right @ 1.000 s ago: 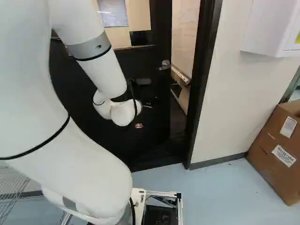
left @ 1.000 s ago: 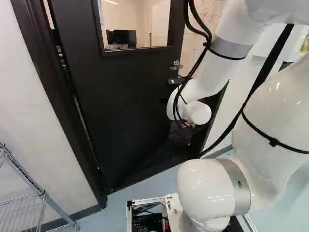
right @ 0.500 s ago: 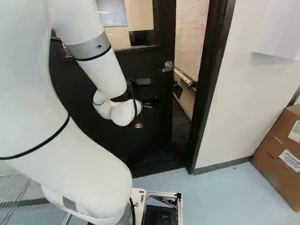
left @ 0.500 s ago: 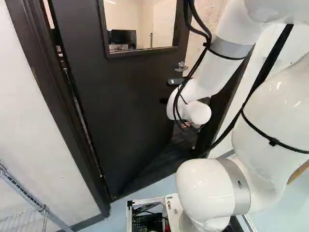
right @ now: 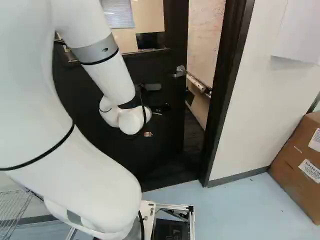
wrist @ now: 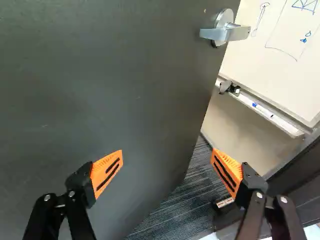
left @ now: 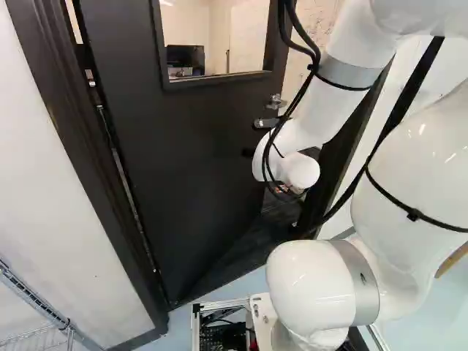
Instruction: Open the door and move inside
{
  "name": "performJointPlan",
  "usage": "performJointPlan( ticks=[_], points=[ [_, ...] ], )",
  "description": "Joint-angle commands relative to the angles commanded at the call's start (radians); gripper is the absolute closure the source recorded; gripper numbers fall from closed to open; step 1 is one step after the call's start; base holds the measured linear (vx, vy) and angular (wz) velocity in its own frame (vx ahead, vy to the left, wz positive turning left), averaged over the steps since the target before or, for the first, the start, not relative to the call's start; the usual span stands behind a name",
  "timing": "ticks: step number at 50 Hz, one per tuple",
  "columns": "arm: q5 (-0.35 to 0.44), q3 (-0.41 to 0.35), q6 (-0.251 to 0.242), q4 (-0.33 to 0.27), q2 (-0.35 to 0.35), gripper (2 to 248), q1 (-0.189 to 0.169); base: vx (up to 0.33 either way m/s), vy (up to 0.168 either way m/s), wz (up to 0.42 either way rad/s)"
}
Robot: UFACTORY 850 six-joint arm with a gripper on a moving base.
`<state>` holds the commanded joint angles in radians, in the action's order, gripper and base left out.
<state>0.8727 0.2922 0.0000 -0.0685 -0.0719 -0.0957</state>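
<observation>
Ahead of the widely parted gripper (right: 153, 123), a smooth, matte black door (wrist: 100, 75) is being seen ajar in its frame (right: 226, 90) (a shiny metal lever (wrist: 225, 34) being shown near its edge).

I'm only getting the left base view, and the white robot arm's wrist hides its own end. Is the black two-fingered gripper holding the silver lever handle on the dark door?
Observer: No. In the wrist view, the orange-padded fingers of the black gripper stand open and wide apart, and the silver lever handle is ahead of them, untouched.

Operator: Okay, and what's under the white drawing board, past the dark door's free edge?

Observer: A long pale ledge runs along the foot of the white drawing board, with a small blue item on it.
</observation>
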Motion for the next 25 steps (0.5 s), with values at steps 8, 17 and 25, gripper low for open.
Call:
performJointPlan(
  ticks=[8, 17, 25],
  points=[
    [0.000, 0.000, 0.000, 0.000, 0.000, 3, 0.000, 0.000, 0.000, 0.000],
    [0.000, 0.001, 0.000, -0.006, 0.001, 3, 0.001, 0.000, 0.000, 0.000],
    [0.000, 0.009, 0.000, -0.013, 0.009, 3, 0.011, 0.000, 0.000, 0.000]
  ],
)
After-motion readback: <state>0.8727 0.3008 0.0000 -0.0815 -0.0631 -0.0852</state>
